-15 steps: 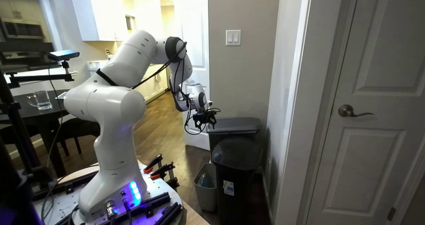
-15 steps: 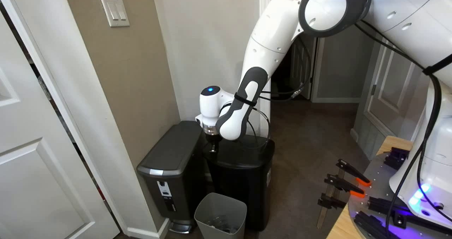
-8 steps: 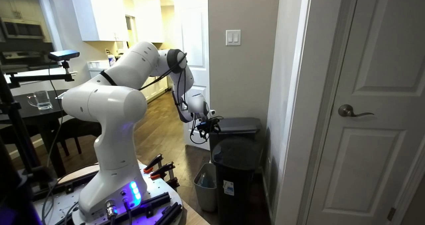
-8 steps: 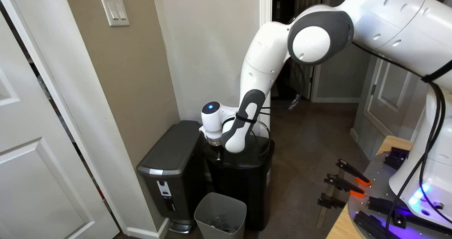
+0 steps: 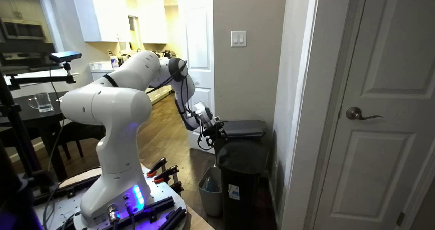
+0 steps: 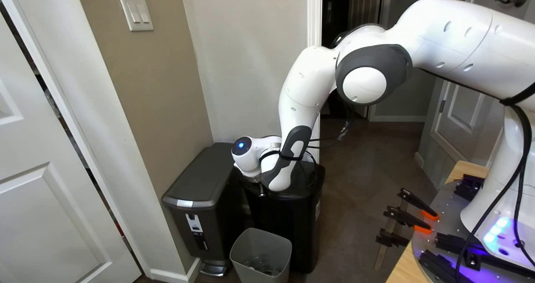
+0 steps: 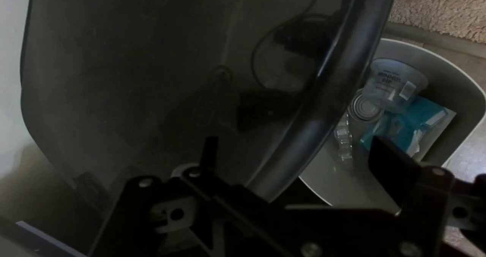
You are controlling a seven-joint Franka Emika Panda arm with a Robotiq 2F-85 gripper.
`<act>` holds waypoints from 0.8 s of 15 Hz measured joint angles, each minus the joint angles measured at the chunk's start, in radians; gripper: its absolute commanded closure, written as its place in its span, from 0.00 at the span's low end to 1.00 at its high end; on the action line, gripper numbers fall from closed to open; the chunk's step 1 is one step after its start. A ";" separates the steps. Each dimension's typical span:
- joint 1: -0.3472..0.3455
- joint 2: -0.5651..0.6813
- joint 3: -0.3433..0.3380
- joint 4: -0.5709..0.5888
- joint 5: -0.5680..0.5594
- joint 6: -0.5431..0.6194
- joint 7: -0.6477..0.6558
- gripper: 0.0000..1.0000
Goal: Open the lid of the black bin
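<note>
The black bin stands upright below the arm in both exterior views (image 5: 243, 196) (image 6: 280, 228), with a pale label (image 5: 233, 192) on one side. Its dark lid (image 5: 242, 157) lies flat and closed on top. The lid also shows in an exterior view (image 6: 307, 176), partly behind the arm, and fills much of the wrist view (image 7: 152, 78). My gripper (image 7: 298, 150) is open and empty, tilted at the lid's edge. In the wrist view one finger is over the lid and one is beyond its rim. I cannot tell whether they touch. The gripper (image 5: 217, 138) is mostly hidden in an exterior view (image 6: 261, 191).
A grey pedal bin (image 6: 190, 224) stands beside the black bin, against the wall. A small grey container (image 6: 257, 272) with rubbish inside stands in front of both bins. Walls close in behind the bins. Clamps (image 6: 405, 218) stick out from the robot's table edge.
The arm has come down. The gripper has lowered to the lid's edge and its wrist has tilted over. The lid and the bins have not moved.
</note>
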 measured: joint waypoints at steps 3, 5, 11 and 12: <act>0.006 0.035 -0.001 0.040 -0.004 -0.032 0.005 0.00; 0.008 0.056 -0.005 0.060 -0.013 -0.046 0.012 0.00; 0.044 0.099 -0.053 0.095 -0.091 -0.076 0.067 0.00; 0.053 0.102 -0.061 0.098 -0.106 -0.085 0.079 0.00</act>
